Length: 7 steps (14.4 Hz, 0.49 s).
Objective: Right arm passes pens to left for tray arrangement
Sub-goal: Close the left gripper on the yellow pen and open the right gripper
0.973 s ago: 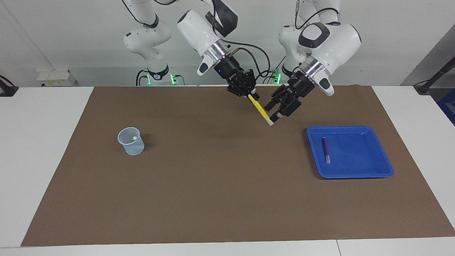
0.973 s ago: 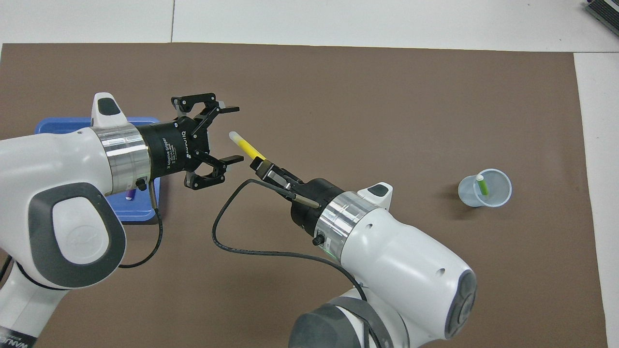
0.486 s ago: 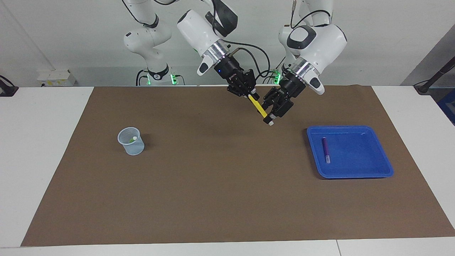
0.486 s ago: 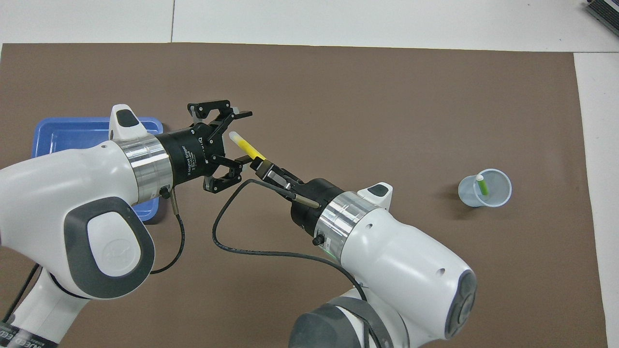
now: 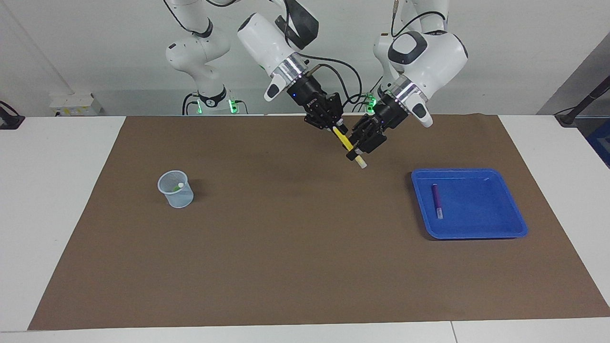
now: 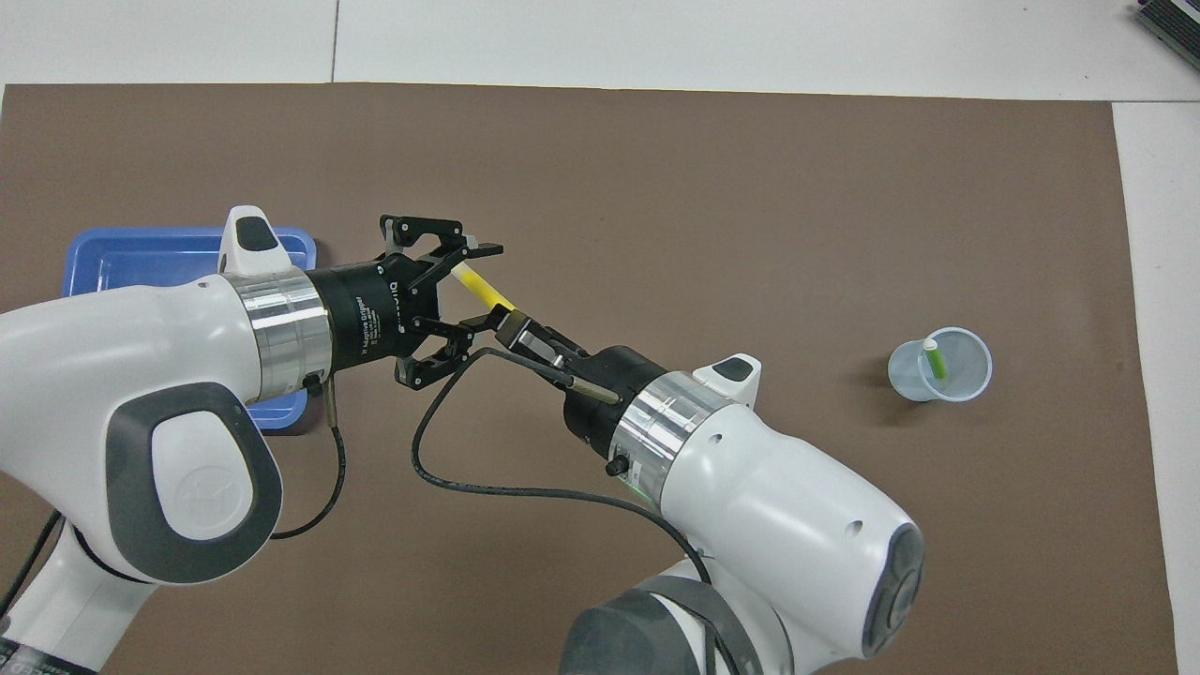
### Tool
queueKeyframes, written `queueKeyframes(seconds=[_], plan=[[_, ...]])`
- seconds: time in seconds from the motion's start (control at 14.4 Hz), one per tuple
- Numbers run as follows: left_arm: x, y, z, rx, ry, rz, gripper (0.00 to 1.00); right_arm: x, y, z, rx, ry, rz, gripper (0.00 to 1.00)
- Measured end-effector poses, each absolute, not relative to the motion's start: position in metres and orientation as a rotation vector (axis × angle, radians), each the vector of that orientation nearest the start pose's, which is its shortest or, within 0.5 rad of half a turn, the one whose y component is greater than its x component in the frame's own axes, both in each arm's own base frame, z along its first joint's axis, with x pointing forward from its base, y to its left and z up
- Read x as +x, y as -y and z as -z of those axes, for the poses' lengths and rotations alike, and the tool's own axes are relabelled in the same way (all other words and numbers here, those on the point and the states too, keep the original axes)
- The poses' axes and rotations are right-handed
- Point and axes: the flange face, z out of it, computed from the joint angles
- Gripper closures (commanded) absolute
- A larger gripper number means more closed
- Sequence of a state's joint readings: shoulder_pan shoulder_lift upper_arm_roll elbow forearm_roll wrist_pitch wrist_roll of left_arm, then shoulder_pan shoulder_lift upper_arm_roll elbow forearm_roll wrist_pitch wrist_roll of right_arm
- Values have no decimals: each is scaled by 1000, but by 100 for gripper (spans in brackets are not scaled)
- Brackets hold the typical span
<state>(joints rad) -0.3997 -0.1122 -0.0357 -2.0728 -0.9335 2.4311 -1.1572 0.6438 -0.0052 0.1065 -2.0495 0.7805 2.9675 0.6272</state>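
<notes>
My right gripper (image 5: 337, 127) (image 6: 506, 328) is shut on the upper end of the yellow pen (image 5: 343, 139) (image 6: 485, 292) and holds it slanting down over the mat, whitish tip lowest. My left gripper (image 5: 358, 150) (image 6: 480, 286) is open, one finger on each side of the pen's lower half, with small gaps still showing in the overhead view. The purple pen (image 5: 436, 200) lies in the blue tray (image 5: 476, 233) (image 6: 141, 248) toward the left arm's end; my left arm hides it in the overhead view. The green pen (image 5: 177, 186) (image 6: 935, 361) stands in a cup.
The translucent pale-blue cup (image 5: 176, 190) (image 6: 940, 366) stands on the brown mat (image 5: 295, 247) toward the right arm's end. The right arm's black cable (image 6: 450, 478) loops below both grippers. White table surrounds the mat.
My left gripper has moved in toward the yellow pen and now straddles it, its fingers narrower than before. The right gripper and the pen have stayed still.
</notes>
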Motion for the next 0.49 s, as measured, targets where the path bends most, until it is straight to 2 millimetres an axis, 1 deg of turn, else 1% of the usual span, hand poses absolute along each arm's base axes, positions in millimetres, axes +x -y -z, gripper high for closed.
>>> queueKeyframes(seconds=[0.14, 0.28, 0.49], plan=[[507, 236, -533, 1821, -1398, 296, 47, 464, -367, -536, -2103, -633, 435, 100], [508, 234, -533, 1824, -1395, 297, 60, 464, -367, -536, -2103, -633, 435, 100], [507, 233, -533, 1832, -1387, 301, 87, 464, -367, -536, -2103, -633, 435, 100]])
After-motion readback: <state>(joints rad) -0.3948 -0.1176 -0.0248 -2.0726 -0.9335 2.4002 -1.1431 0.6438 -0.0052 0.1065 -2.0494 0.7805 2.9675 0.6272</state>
